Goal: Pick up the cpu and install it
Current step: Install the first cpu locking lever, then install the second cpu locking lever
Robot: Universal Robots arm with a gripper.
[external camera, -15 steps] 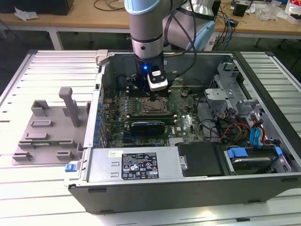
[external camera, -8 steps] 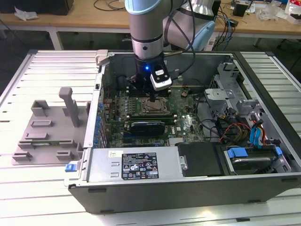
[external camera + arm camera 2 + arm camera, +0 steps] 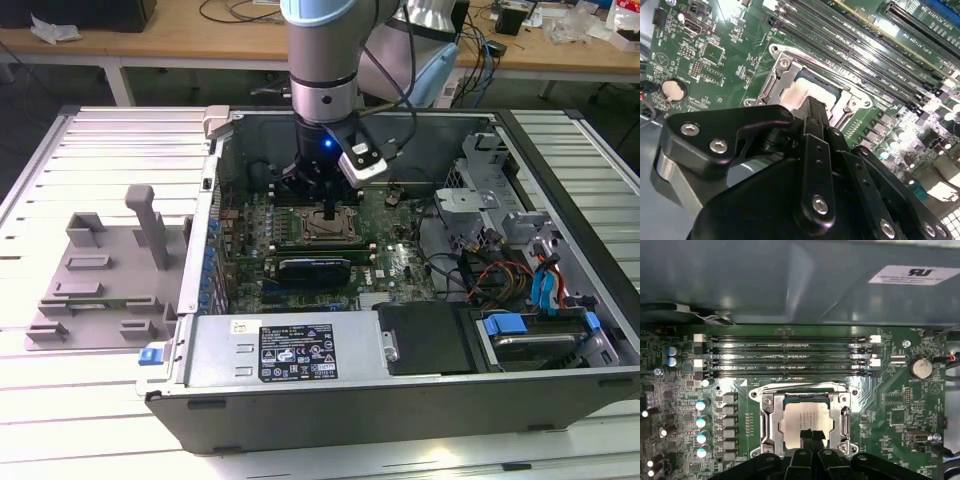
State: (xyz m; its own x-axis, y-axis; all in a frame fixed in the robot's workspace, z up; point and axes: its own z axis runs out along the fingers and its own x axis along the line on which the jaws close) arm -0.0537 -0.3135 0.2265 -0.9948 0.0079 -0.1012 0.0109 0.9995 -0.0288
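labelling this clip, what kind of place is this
Probably a robotics lab or electronics workbench. An opened computer case lies on a slatted metal table, a grey fixture tray sits beside it, and cluttered wooden desks with cables stand behind.

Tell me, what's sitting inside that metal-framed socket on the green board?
The cpu, a silver square, lies inside the socket. The gripper rests over its near edge, covering that part. What lies beneath the chip is hidden.

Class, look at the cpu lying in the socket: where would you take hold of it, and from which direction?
Take the cpu by two opposite edges, coming straight down from above. It lies flat inside the socket frame, so only its top is free to approach.
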